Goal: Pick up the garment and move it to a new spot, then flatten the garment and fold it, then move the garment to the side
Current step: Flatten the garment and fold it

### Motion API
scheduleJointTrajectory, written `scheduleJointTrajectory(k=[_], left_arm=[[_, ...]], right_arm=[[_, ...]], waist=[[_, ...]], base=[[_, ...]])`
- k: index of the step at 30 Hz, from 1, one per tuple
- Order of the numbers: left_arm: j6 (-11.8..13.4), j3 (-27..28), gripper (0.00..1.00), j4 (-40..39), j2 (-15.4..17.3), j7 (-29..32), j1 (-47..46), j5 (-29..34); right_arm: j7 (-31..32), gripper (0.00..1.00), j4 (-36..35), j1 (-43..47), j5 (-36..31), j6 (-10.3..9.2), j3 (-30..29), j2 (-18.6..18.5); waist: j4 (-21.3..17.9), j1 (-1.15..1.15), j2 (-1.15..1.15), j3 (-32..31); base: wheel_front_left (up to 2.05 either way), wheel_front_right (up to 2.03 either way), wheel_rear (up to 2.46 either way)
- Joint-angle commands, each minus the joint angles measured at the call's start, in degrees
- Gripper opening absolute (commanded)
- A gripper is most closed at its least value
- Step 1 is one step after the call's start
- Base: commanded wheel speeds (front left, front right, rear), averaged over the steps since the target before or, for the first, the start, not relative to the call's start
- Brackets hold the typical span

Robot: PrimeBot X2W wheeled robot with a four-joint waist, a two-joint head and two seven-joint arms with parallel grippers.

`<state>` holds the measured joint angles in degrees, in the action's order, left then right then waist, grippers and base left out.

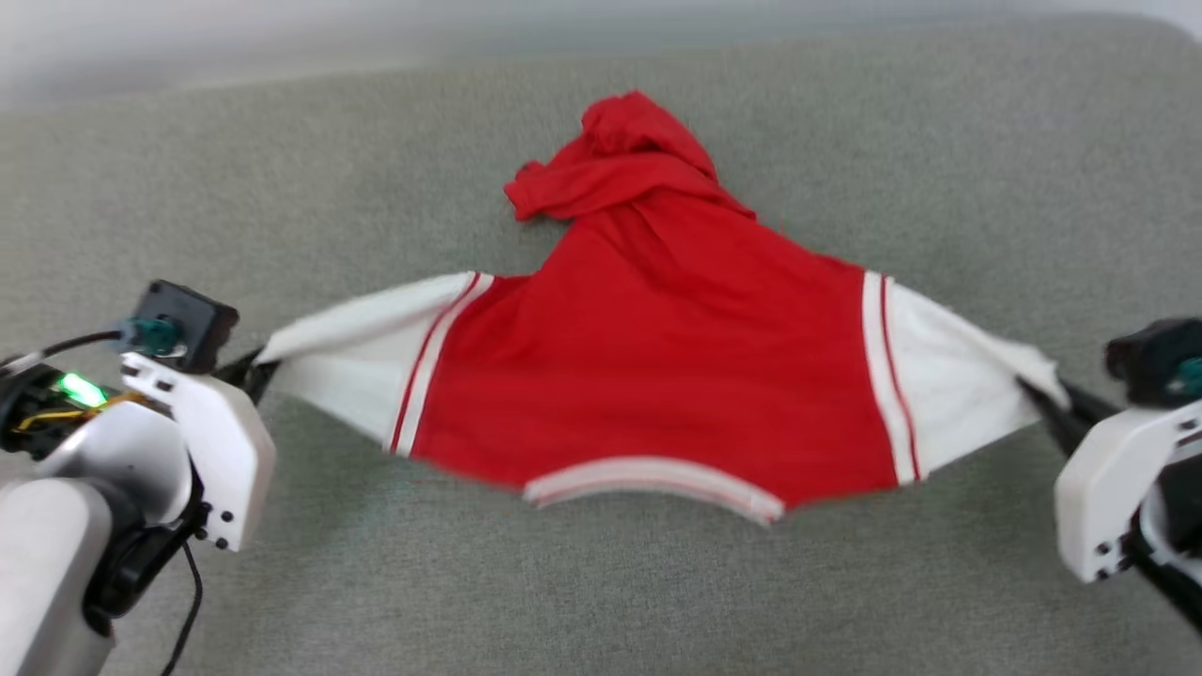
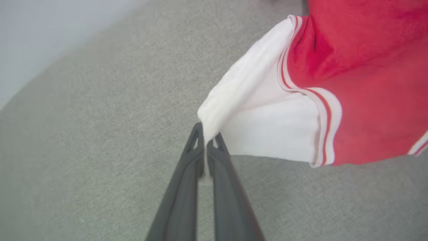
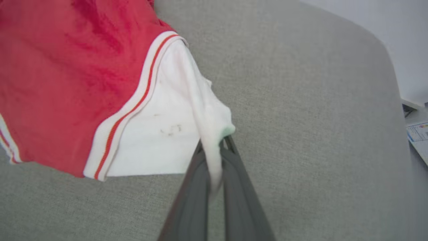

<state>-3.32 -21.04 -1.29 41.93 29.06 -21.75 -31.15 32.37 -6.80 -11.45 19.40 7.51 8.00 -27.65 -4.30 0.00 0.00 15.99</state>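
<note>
While both pairs of fingers are pressed together on cloth, the garment (image 1: 657, 376) hangs stretched between them over the grey cloth-covered worktop (image 1: 845, 601). The left fingers (image 1: 249, 374) pinch the tip of one white sleeve (image 1: 347, 361) at the left of the head view. In the left wrist view they (image 2: 200, 150) lie almost flat against each other, with a thin fold of white fabric caught between them near the tips. The right fingers (image 1: 1047, 408) pinch the other white sleeve (image 1: 958, 376) at the right of the head view. The right wrist view shows a twisted strip of that sleeve running down between the two dark fingers (image 3: 230, 160). The red body spreads wide between the sleeves, each bordered by white-and-red striped trim. The striped collar (image 1: 648, 479) curves along the near edge, toward the robot. The far end of the red body is bunched in a crumpled heap (image 1: 620, 160) on the worktop. Whether the sagging middle touches the surface I cannot tell.
</note>
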Motion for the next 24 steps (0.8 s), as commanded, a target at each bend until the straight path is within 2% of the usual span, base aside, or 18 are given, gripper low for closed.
scheduleJointTrajectory(k=[1, 10, 11, 14, 19, 24], left_arm=[[0.9, 1.0, 0.0, -1.9, 0.8, -0.9, 1.4, 0.1], [4.6, 7.3, 0.0, -13.2, 4.3, -4.4, 5.2, -0.7], [5.7, 9.5, 0.0, -15.7, 4.8, -5.4, 4.9, -1.2], [6.9, 13.0, 0.0, -19.0, 5.2, -7.0, 3.2, -2.3], [7.8, 17.5, 0.0, -21.8, 6.3, -8.7, -0.9, -3.2], [7.9, 17.5, 0.0, -22.5, 7.1, -8.0, -7.9, -1.6]], right_arm=[[0.5, 0.0, -1.1, -1.1, 1.4, -0.04, -1.1, -0.5], [3.9, 0.0, -8.0, -6.3, 7.5, -0.04, -6.3, -4.4], [4.6, 0.0, -9.4, -8.4, 9.0, -0.04, -7.4, -4.7], [5.6, 0.0, -10.4, -11.8, 10.3, -0.04, -8.4, -5.0], [6.1, 0.0, -10.7, -17.5, 11.0, -0.04, -8.2, -5.0], [5.0, 0.0, -9.4, -23.5, 9.9, -0.04, -8.9, -4.4]], waist=[[0.3, 0.0, 0.0, -2.7], [0.3, 0.0, 0.0, -8.3], [0.2, 0.0, 0.0, -9.1], [0.1, 0.0, 0.0, -9.9], [-0.1, 0.0, 0.0, -10.2], [0.0, 0.0, 0.0, -9.0]], base=[[0.0, 0.0, 0.0], [0.0, 0.0, 0.0], [0.0, 0.0, 0.0], [0.0, 0.0, 0.0], [0.0, 0.0, 0.0], [0.0, 0.0, 0.0]])
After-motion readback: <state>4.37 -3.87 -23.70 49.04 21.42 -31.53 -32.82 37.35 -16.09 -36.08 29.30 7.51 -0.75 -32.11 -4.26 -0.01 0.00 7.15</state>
